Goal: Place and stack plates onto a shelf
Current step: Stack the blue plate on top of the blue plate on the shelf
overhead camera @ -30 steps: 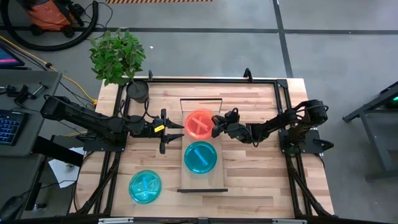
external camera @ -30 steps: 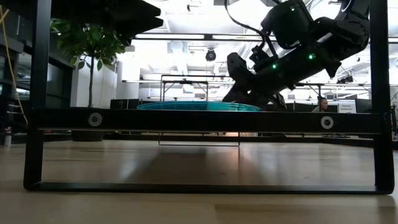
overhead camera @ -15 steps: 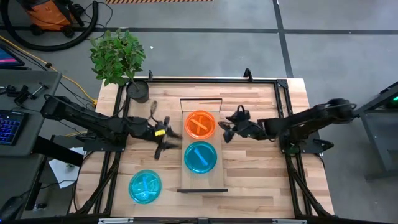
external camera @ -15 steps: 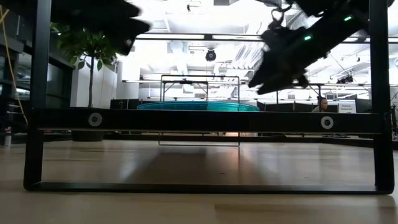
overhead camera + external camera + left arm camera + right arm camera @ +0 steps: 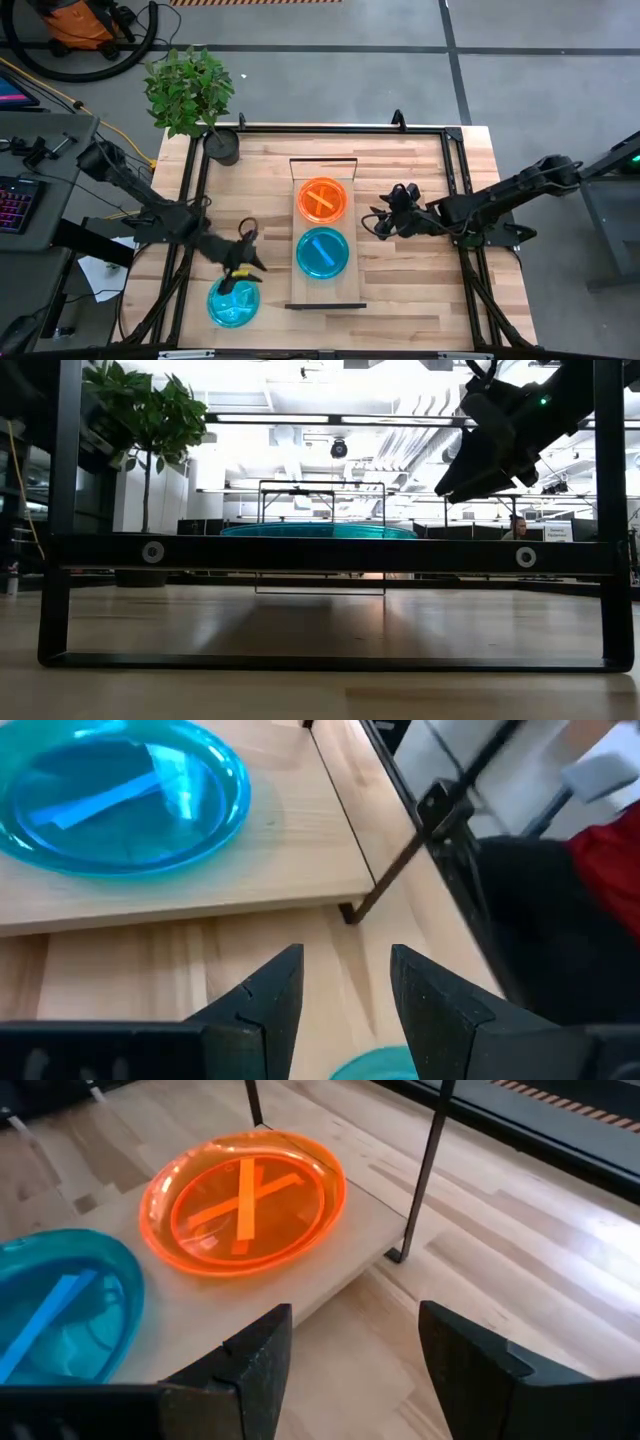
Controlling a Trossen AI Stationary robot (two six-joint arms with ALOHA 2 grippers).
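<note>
An orange plate [image 5: 322,200] and a cyan plate [image 5: 322,252] lie flat on the shelf [image 5: 300,290], the orange one toward the far end. Another cyan plate [image 5: 233,300] lies on the table to the shelf's left, near the near edge. My left gripper [image 5: 238,276] hovers open over that plate's far rim; its wrist view shows the rim [image 5: 375,1065] beneath the open fingers [image 5: 345,990]. My right gripper [image 5: 378,222] is open, just right of the shelf, facing the orange plate [image 5: 245,1200] and the shelf's cyan plate [image 5: 60,1310].
A potted plant [image 5: 190,95] stands at the table's far left corner. Dark metal rails [image 5: 330,552] close the shelf's ends, with one upright [image 5: 425,1170] near my right gripper. A black frame [image 5: 455,160] borders the table. Bare wood lies right of the shelf.
My right gripper has drawn back from the orange plate's right rim toward the table's right, leaving the plate flat on the shelf. My left gripper has swung from beside the orange plate toward the near edge, ending over the cyan plate on the table.
</note>
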